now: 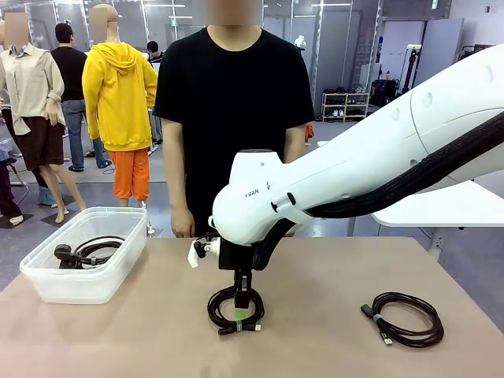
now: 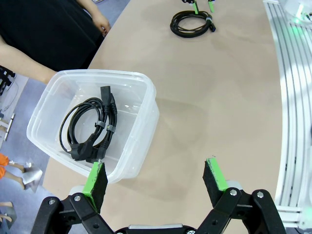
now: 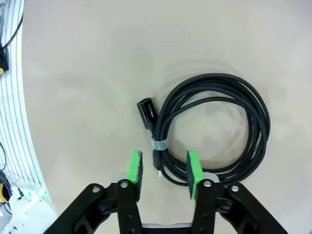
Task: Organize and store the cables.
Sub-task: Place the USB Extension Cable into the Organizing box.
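Cable (image 2: 104,127) in bin (image 2: 141,131), cables (image 1: 409,340) on table (image 1: 142,339)

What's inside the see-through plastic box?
A coiled black power cable lies in the clear plastic box, bound with small ties, its plugs showing. The coil covers the box floor beneath it.

Robot lab: white arm (image 1: 378,150) over table (image 1: 331,276)

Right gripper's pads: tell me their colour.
Bright green pads, clearest in the right wrist view.
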